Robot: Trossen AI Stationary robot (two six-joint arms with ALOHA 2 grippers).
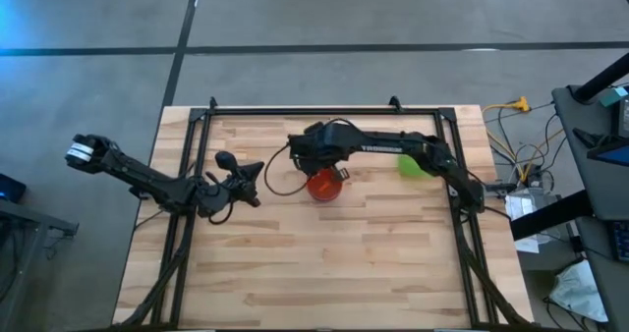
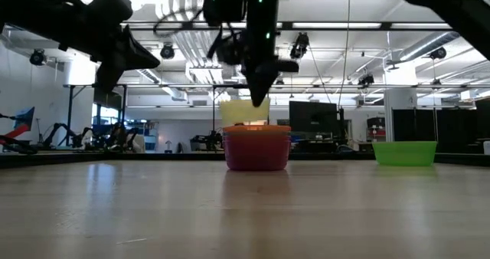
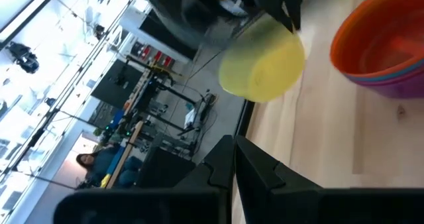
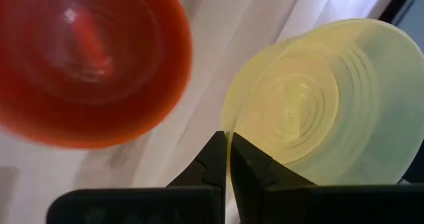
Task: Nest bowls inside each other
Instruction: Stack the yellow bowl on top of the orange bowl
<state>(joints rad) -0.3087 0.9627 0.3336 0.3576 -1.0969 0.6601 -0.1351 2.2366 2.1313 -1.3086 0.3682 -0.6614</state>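
A stack of bowls (image 1: 322, 186) stands near the table's middle, its orange bowl (image 2: 256, 130) on top, with teal and purple rims showing beneath it (image 3: 397, 78). My right gripper (image 2: 258, 86) hangs above the stack, just to its far side, shut on a pale yellow bowl (image 4: 331, 105). A green bowl (image 1: 413, 165) sits upright by itself on the table to the right. My left gripper (image 3: 235, 161) is shut and empty, hovering to the left of the stack (image 1: 246, 180). My right gripper pinches the yellow bowl's rim (image 4: 227, 132) between its two fingers, which come from above, pointing down. The bowl is lifted clear and hangs tilted below the fingers (image 2: 245, 111), beside the orange bowl (image 4: 86, 58) and a little higher than its rim.
A dark metal frame (image 1: 324, 108) runs along the table's far, left and right edges. Bare wood lies between the stack and the near edge (image 1: 324, 273). Cables and equipment sit off the table's right side (image 1: 531, 175). A person shows far off in the room (image 3: 85, 161).
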